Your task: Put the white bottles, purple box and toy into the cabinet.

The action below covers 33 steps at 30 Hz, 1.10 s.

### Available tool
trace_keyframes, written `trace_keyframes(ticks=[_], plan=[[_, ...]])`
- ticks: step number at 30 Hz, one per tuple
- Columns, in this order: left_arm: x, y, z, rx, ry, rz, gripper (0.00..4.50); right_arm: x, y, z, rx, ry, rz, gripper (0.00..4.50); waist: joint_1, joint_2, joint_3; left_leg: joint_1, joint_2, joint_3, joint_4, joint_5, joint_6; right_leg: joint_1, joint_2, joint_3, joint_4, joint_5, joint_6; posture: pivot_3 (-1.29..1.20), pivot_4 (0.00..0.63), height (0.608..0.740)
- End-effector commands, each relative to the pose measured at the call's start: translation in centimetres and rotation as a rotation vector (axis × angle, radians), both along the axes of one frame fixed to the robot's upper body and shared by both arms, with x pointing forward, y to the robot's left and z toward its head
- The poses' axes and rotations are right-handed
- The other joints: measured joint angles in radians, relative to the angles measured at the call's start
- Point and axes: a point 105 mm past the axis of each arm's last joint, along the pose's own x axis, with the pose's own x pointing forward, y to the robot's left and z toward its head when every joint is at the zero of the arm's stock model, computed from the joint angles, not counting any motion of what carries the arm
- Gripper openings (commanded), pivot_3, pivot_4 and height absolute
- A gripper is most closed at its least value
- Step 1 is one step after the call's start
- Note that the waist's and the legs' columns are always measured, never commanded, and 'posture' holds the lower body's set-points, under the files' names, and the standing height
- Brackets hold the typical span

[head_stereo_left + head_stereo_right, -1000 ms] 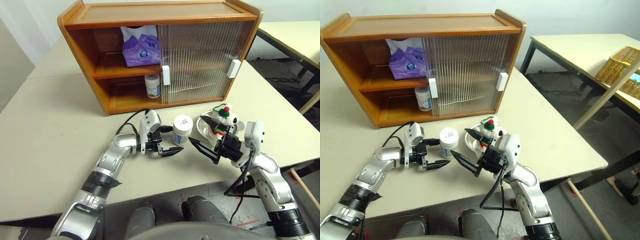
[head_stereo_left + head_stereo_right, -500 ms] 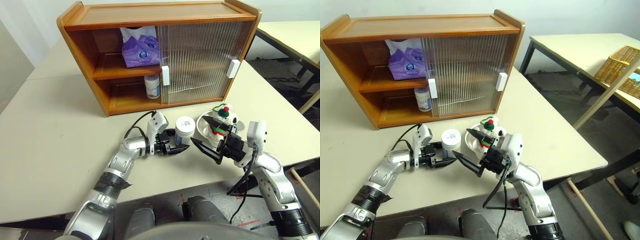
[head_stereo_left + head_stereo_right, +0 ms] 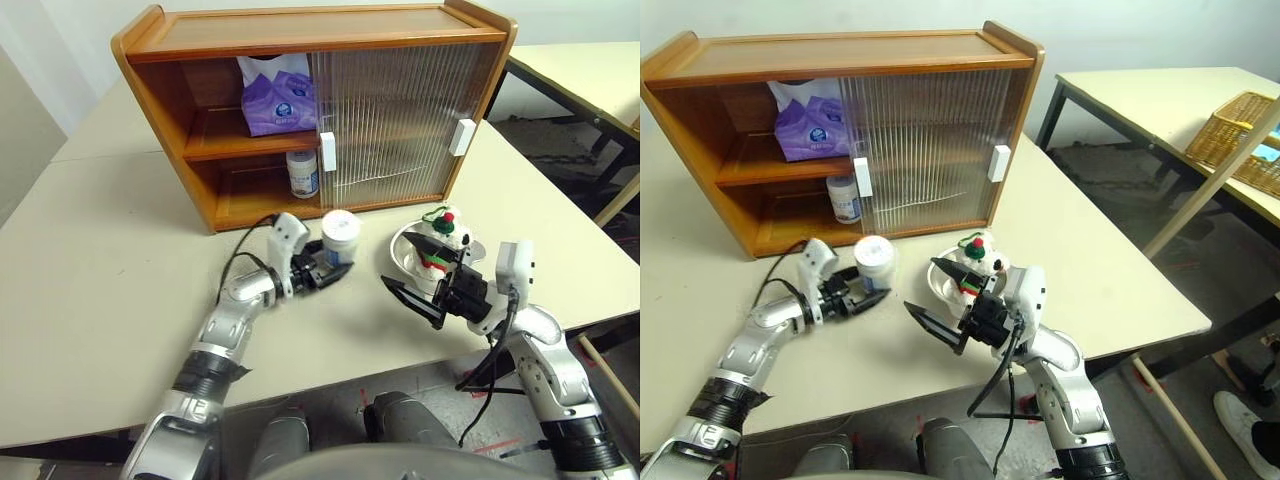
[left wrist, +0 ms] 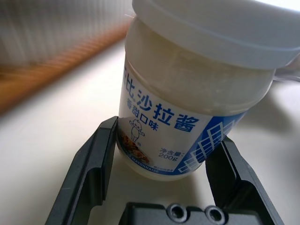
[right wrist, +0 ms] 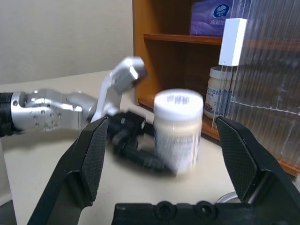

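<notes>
Since a second ago our left gripper (image 3: 322, 272) has closed in on the small round white plastic jar with the screw lid (image 3: 340, 236) and carried it from beside the steel bowl (image 3: 404, 256) toward the open left half of the orange-brown wooden cabinet (image 3: 180, 110). Its two black fingers (image 4: 91, 171) clamp the jar low on the body, at the lower part of the label, one on each side. Our right gripper (image 3: 424, 279) hangs spread wide with nothing in it, just in front of the bowl holding the white plush bear in its green hat (image 3: 440, 240).

We judge the jar light and rigid, but its smooth plastic wall could slip or tip, since the hold sits under the middle; taking it around the waist would be steadier. Its twin, the second white jar (image 3: 301, 173), already stands on the bottom shelf, and the soft lilac tissue pack (image 3: 277, 100) sits on the shelf above.
</notes>
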Motion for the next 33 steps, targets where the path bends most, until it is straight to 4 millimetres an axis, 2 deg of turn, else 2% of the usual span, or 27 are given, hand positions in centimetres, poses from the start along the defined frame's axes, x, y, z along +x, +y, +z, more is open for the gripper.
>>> trace_keyframes(ticks=[1, 5, 15, 23, 33], plan=[[0.9, 1.4, 1.4, 0.010, -0.054, 0.115, 3.13, 0.2, 0.0, -0.1, 0.006, 0.004, 0.008, 4.50, 0.004, 0.000, 0.000, 0.000, 0.000, 0.000, 0.000, 0.000, 0.000, 0.000, 0.000, 0.000, 0.000, 0.000, 0.000, -0.14, 0.028, 0.740], [2.3, 3.7, 2.6, 0.034, -0.096, 0.294, 3.13, 0.3, 0.3, -0.2, 0.000, 0.009, 0.019, 4.50, 0.012, -0.001, 0.001, 0.000, -0.001, 0.001, 0.000, 0.000, 0.000, 0.000, -0.001, 0.001, 0.000, 0.000, -0.001, -0.13, 0.029, 0.740], [3.5, 7.0, 3.7, 0.050, -0.135, 0.530, 3.13, 0.1, 1.0, -0.8, -0.032, 0.028, 0.083, 4.50, 0.026, -0.006, 0.004, 0.000, -0.002, 0.009, -0.001, 0.000, 0.000, 0.000, -0.001, 0.001, 0.000, 0.001, -0.004, -0.11, 0.031, 0.740], [5.8, 7.6, 3.7, 0.033, -0.138, 0.615, 3.13, 0.4, 1.3, -1.0, -0.026, 0.030, 0.097, 4.50, 0.048, -0.008, 0.006, 0.000, -0.002, 0.009, 0.000, 0.000, 0.000, 0.000, -0.002, 0.002, 0.000, 0.006, -0.013, -0.10, 0.029, 0.740], [7.8, 7.5, 3.3, 0.014, -0.106, 0.702, 3.13, 0.5, 1.4, -0.8, -0.026, 0.019, 0.094, 4.50, 0.049, -0.009, 0.006, 0.001, -0.003, 0.012, 0.000, 0.000, 0.000, 0.000, -0.001, -0.001, 0.000, 0.007, -0.010, -0.11, 0.019, 0.740]])
